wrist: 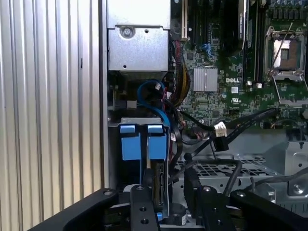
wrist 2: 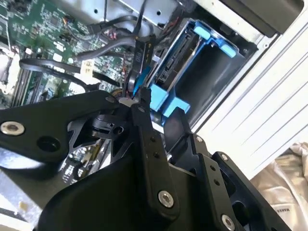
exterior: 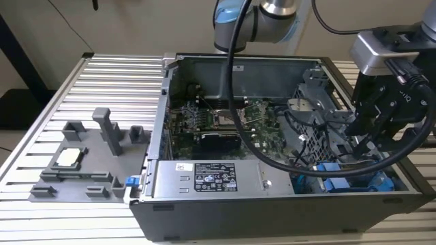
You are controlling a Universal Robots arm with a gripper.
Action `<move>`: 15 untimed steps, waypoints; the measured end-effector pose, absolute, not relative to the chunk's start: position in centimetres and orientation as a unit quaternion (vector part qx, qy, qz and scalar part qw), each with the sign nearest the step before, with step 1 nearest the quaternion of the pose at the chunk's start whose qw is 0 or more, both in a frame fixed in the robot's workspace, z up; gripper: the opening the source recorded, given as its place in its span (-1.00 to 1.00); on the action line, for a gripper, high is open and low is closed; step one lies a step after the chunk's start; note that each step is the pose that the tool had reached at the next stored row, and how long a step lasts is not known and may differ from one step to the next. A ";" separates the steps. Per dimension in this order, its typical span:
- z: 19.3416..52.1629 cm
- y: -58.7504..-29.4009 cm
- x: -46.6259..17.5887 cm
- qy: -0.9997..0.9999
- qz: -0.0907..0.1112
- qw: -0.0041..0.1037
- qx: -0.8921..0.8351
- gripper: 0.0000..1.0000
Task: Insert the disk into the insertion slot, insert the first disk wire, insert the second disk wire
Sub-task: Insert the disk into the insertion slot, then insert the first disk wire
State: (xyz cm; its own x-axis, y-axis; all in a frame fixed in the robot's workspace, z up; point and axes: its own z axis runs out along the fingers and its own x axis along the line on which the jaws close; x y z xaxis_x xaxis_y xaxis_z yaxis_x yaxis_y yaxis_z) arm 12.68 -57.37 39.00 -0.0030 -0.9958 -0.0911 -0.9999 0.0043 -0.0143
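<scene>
Black gripper (wrist 2: 159, 111) is poised just beside the disk (wrist 2: 162, 97); whether anything is clamped cannot be told. Its dark edge, framed in bright blue, is seated in the case's corner bay. Farther off, a white printed label is borne by the grey power-supply box (exterior: 204, 179).

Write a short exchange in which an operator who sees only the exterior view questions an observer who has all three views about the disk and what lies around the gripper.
Operator: The gripper blocks my sight. What is beneath it?
Observer: In the first wrist view the disk stands edge-on inside its bay, next to two blue tabs set side by side.
Operator: How close is the gripper to it?
Observer: In the second wrist view it is right at the disk's blue carrier; I cannot tell whether they touch.
Operator: Any cable nearby?
Observer: In the first wrist view a black connector on a black cable lies loose beside the motherboard.
</scene>
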 end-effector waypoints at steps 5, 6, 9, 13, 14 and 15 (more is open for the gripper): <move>39.0 -57.3 12.6 0.705 0.026 0.076 -0.705 -0.21; 39.0 -57.3 12.6 0.704 0.022 0.083 -0.705 -0.21; 39.0 -57.3 12.5 0.701 0.011 0.101 -0.706 -0.21; 39.5 -57.3 12.5 0.698 0.010 0.103 -0.709 -0.21; 39.5 -57.2 12.4 0.697 0.010 0.104 -0.710 -0.21; 39.5 -57.2 12.4 0.695 0.007 0.106 -0.711 -0.21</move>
State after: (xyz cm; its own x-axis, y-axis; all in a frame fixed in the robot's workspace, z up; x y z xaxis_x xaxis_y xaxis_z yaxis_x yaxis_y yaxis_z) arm 12.41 -57.18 39.49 0.0328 -0.9869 -0.1580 -0.9899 -0.0104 -0.1411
